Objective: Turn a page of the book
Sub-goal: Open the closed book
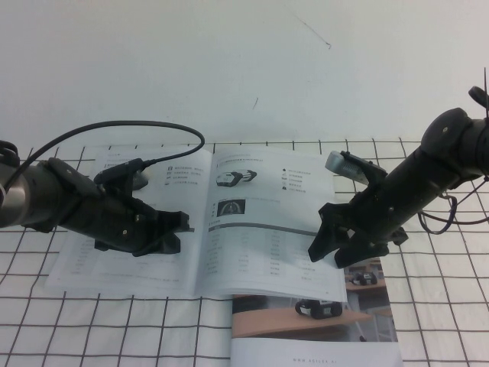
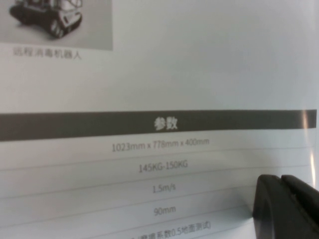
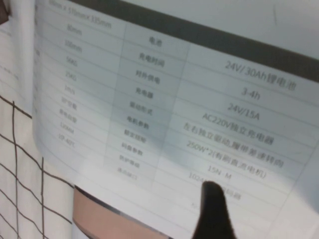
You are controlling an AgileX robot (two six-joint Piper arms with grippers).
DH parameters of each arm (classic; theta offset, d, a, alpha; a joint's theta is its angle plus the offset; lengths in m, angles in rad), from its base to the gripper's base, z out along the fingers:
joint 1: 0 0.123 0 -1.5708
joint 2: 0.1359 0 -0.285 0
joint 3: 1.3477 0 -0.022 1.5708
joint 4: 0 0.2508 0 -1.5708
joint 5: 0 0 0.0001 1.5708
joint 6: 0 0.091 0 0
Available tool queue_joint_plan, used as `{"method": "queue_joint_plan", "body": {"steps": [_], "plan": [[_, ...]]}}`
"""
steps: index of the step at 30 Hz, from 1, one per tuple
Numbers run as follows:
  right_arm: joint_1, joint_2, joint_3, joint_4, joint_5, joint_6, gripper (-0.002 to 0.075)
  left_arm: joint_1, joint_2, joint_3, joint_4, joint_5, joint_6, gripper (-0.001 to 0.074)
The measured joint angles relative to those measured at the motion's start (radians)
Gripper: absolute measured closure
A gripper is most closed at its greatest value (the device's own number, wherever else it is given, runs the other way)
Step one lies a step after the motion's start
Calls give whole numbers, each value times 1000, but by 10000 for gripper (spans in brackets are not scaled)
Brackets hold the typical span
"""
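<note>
Now right gripper [image 1: 336,248], released, hovering over page [image 1: 267,229] centre-right; left gripper [image 1: 157,229], closed, pinning book [image 1: 130,260] centre-left; next needing edge pinch.

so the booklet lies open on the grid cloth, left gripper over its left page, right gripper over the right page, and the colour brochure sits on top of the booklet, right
Not quite. In the high view the colour brochure lies under the booklet, sticking out below its right page. The rest holds: the left gripper is over the left page, the right gripper, jaws open, over the right page, on the grid cloth.
</note>
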Motion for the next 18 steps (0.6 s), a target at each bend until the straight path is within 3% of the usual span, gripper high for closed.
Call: {"method": "queue_joint_plan", "body": {"steps": [18], "plan": [[0, 12, -2, 61, -32, 31, 270, 0, 0, 0, -8, 0, 2, 738]]}}
